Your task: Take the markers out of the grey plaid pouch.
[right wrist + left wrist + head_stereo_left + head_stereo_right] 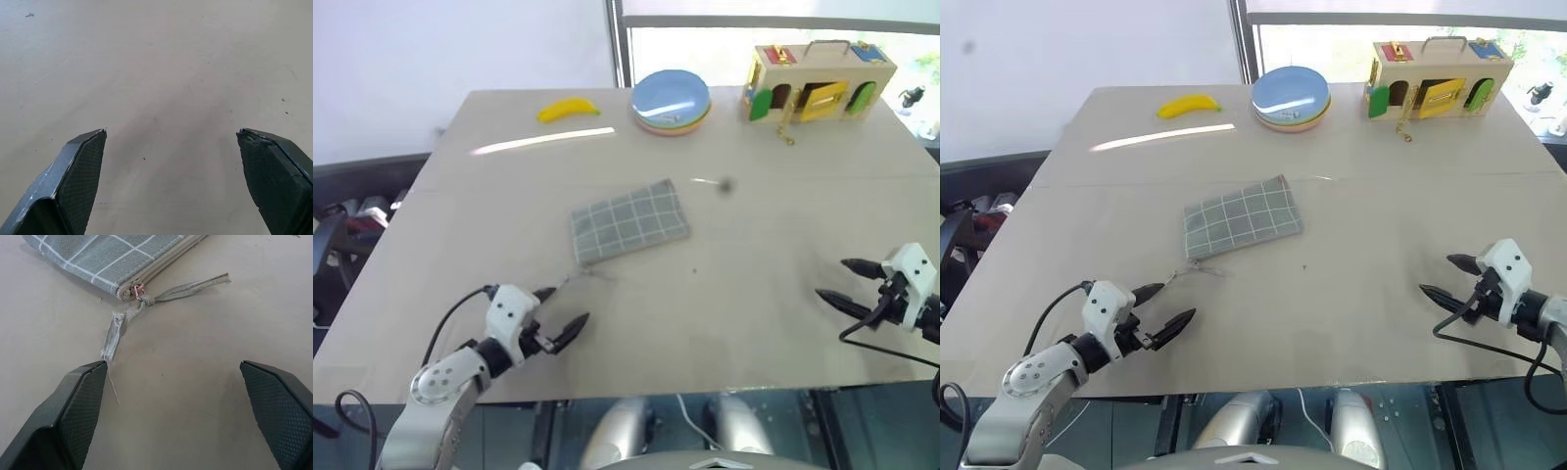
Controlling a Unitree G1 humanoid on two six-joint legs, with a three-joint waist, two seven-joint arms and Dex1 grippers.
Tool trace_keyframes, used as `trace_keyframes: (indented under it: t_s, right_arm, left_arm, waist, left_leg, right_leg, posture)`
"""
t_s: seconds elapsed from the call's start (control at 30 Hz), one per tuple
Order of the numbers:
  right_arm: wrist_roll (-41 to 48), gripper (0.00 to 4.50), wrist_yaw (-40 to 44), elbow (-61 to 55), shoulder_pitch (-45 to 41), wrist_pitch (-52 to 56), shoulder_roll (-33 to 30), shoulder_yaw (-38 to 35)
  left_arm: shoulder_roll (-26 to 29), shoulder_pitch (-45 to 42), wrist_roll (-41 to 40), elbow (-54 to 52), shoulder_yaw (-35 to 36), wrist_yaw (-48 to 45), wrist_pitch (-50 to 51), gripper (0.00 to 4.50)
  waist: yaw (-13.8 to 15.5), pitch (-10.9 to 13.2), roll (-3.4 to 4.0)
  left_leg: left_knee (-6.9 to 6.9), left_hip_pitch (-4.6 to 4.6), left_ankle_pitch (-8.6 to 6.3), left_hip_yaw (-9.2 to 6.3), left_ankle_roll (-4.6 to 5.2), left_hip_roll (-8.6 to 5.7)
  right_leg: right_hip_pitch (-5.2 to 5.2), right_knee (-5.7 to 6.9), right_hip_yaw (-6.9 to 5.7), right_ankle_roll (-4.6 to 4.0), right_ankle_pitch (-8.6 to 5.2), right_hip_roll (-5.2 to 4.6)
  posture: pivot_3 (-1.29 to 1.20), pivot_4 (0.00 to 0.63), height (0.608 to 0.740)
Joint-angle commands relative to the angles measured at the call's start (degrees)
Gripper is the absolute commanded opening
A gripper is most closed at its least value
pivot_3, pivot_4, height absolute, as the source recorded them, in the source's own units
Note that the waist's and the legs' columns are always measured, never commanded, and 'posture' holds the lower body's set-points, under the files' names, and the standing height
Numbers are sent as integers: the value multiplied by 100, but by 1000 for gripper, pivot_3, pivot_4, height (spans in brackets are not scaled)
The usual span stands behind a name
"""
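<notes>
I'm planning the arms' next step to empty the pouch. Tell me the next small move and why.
Probably ease the left gripper forward to the zipper cord and close on it. The pouch lies flat and zipped shut on the table, no markers showing. Its jaws stand open just short of the cord's frayed end; the right gripper hangs open off to the side.

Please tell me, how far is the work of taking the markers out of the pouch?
Nothing looks done: the grey plaid pouch lies flat on the table, no markers visible outside. In hand: nothing; left end effector is open near the zipper pull cord, right end effector open, apart. Left: everything.
</notes>
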Motion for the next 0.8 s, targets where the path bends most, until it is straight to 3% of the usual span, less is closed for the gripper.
trace_keyframes:
  t_s: [0.03,0.8]
  right_arm:
    - [82,4378,-29,-215,23,-122,-39,-229]
    - [261,4378,-84,-558,224,-95,85,-185]
  left_arm:
    - [90,-28,1,-15,104,-92,-140,4500]
    - [111,-202,-90,280,246,-360,-589,4500]
  waist:
    - [0,0,0]
    - [0,0,1]
  left_leg:
    - [0,0,0,0,0,0]
    - [-7,0,1,0,-1,0]
  right_leg:
    - [0,0,0,0,0,0]
    - [-1,-4,0,0,0,0]
  posture:
    - [0,150,740]
    - [0,150,740]
